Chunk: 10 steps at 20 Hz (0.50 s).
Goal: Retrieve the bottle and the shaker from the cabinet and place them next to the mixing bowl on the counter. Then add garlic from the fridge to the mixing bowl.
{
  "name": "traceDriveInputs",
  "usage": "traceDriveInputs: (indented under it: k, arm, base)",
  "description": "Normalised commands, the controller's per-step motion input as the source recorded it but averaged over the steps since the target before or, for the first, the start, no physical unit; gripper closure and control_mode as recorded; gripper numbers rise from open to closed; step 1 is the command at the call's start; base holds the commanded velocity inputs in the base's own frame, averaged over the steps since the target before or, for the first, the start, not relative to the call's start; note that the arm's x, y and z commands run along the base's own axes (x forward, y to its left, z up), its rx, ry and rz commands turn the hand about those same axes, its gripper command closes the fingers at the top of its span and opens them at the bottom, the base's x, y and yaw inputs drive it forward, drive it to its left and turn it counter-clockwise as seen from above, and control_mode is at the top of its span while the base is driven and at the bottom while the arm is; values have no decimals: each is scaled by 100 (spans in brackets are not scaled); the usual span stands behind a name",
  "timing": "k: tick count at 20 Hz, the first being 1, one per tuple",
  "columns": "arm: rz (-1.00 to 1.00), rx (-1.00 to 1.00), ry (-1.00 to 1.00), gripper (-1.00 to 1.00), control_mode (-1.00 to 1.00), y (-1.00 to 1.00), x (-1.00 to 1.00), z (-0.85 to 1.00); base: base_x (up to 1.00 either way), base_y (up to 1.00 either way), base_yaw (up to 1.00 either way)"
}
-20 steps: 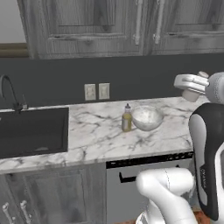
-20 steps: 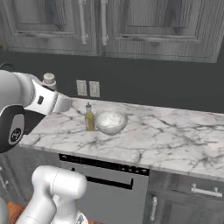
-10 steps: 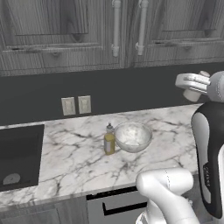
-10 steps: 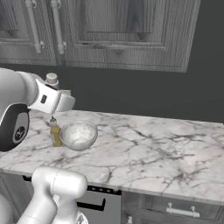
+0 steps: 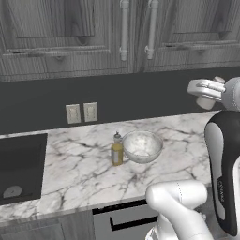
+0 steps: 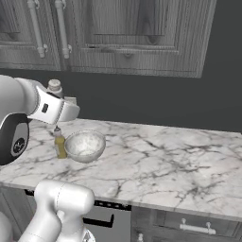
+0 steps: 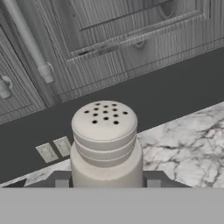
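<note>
My gripper (image 7: 107,183) is shut on the shaker (image 7: 105,140), a white cylinder with a perforated top, with one dark fingertip on each side of its base. It is held in the air over the counter, seen at the right of the left base view (image 5: 205,101) and at the left of the right base view (image 6: 55,87). A small yellow bottle (image 5: 117,151) stands on the marble counter (image 5: 187,140), touching or almost touching the left side of the pale mixing bowl (image 5: 142,146). From the right base view the bottle (image 6: 60,143) and bowl (image 6: 85,145) sit just below my hand (image 6: 66,108). The fridge and garlic are out of view.
Dark wood cabinet doors (image 5: 140,33) with long handles hang shut above the counter. A black sink (image 5: 18,164) lies at the left, and two wall outlets (image 5: 82,112) sit on the dark backsplash. The counter stretches on to the right of the bowl (image 6: 179,156).
The base has driven and the whole scene has shifted; the sink has slid leftward and the cabinets look closer. The gripper still holds the shaker the same way.
</note>
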Motion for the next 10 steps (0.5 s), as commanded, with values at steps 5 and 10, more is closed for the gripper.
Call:
traceDriveInputs:
  k: [5,10]
  arm:
    - [0,0,0,100,100,0,0,0]
    - [1,1,0,100,-100,-11,8,-1]
  base:
    - [0,0,0]
    - [0,0,0]
